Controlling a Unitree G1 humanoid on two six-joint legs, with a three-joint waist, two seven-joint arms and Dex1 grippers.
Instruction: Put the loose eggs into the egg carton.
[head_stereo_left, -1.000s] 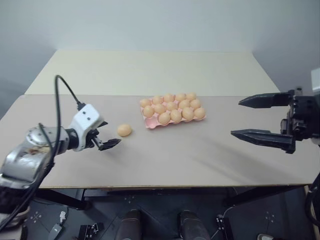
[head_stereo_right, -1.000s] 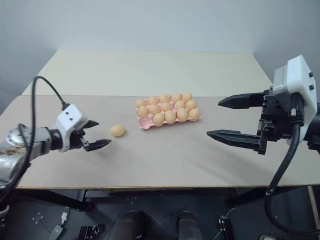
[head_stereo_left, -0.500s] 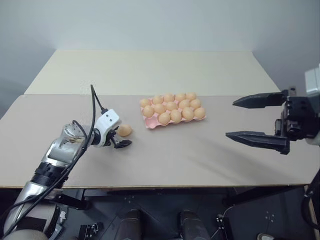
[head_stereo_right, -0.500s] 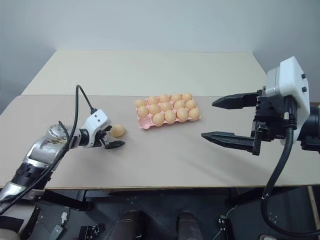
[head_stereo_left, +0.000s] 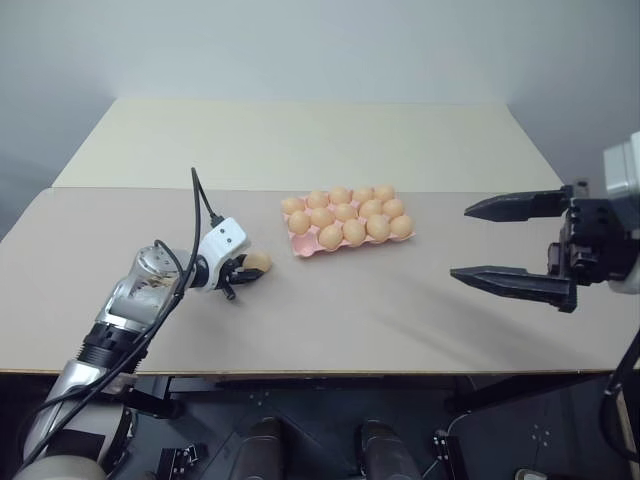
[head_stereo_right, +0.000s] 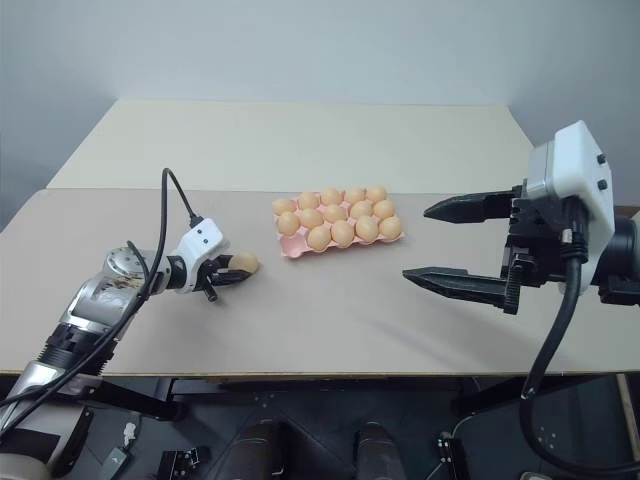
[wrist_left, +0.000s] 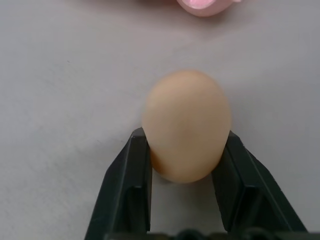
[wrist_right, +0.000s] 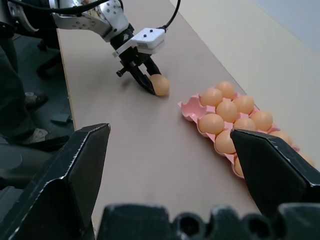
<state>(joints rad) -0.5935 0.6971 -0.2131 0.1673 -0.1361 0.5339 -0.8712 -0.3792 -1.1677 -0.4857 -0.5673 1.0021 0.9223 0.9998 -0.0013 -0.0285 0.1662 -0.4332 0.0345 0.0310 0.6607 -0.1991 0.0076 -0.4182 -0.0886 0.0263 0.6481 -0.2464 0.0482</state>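
Fourteen eggs (head_stereo_left: 346, 216) crowding pink carton (head_stereo_left: 299, 246)

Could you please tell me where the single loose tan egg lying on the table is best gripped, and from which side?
Judging by its pose, grip the smooth tan-orange loose egg across its narrow middle, coming in low along the beige table from the side away from the pink moulded egg tray. The left hand is shut on it just so, one finger on each flank.
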